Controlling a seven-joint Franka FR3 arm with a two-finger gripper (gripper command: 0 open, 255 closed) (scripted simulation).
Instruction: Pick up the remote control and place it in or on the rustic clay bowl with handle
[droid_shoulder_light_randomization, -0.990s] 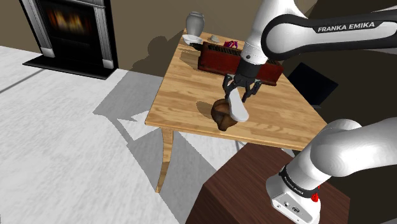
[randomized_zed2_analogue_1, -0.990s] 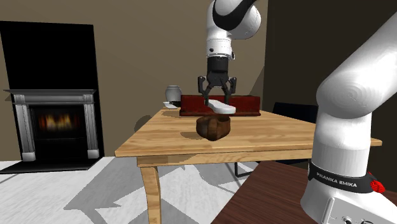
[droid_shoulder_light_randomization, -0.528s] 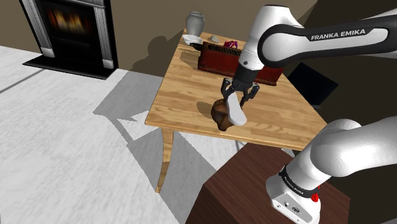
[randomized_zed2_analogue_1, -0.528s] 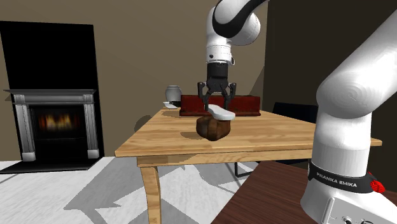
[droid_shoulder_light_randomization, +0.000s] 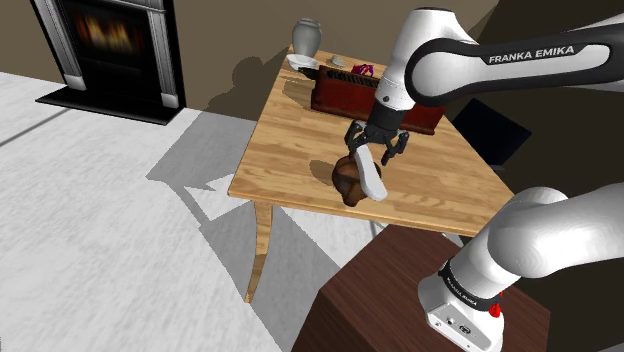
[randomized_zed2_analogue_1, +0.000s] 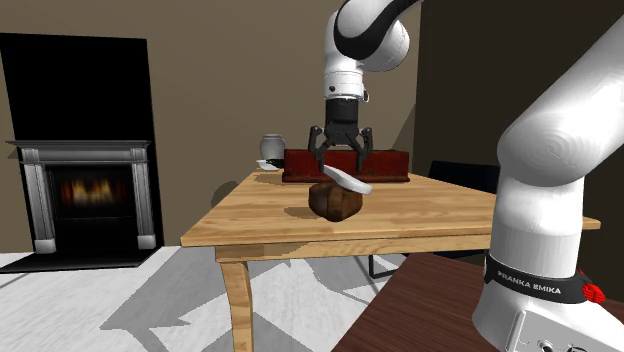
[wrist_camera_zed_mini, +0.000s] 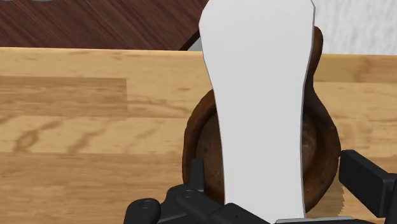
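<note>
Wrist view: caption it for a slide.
White remote control lies across the brown bowl on the wooden table, open gripper straddling it without contact.

You are reading one brand only: white letters FRANKA EMIKA are running along the arm's dark link (droid_shoulder_light_randomization: 545, 52) in the shoulder view, and the same words are showing on the black band (randomized_zed2_analogue_1: 531, 287) near the arm's base in the second exterior view.
</note>
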